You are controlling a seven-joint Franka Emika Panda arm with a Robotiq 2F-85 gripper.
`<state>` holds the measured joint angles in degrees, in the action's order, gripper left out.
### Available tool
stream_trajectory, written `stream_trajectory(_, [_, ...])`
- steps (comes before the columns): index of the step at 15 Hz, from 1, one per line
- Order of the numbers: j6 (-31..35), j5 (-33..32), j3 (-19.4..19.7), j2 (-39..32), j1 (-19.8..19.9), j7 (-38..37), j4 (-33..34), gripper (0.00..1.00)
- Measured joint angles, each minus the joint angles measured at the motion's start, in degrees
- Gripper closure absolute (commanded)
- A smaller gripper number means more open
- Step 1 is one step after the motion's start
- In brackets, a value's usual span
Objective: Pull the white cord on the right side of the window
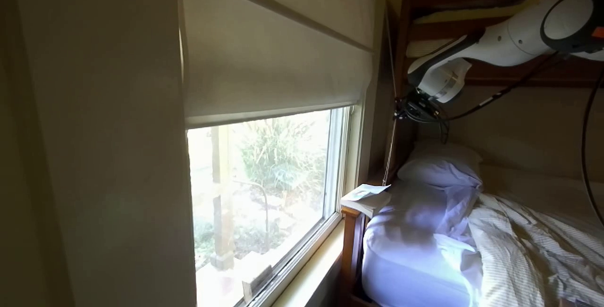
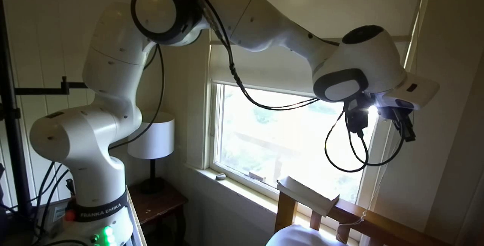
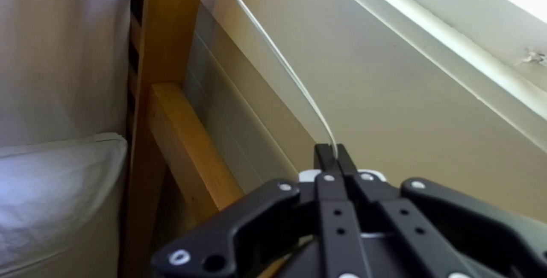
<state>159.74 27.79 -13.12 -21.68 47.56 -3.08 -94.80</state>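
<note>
Cord sits pinched between the jaws, which are clenched on it, tip against tip; in the wrist view it slants away from them as a pale line, and in an exterior view it hangs below them toward the rail of the bed. Near the jaws stands the window, its shade covering the upper part. Lower than the jaws lie a pillow and, on the rail, a book. A lamp stands well apart from them
</note>
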Motion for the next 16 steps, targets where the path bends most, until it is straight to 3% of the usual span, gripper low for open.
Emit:
stream_trajectory(6, [-0.5, 0.0, -1.2, 0.2, -0.6, 1.5, 0.0, 1.00])
stream_trajectory(11, [-1.1, 1.2, -6.9, 3.3, -1.2, 6.9, -6.2, 1.00])
stream_trajectory(13, [-0.6, 0.8, -7.4, 4.9, -1.7, 7.4, -8.6, 1.00])
stream_trajectory(16, [1.5, 0.5, 0.9, 6.2, -8.5, 7.2, -9.9, 1.00])
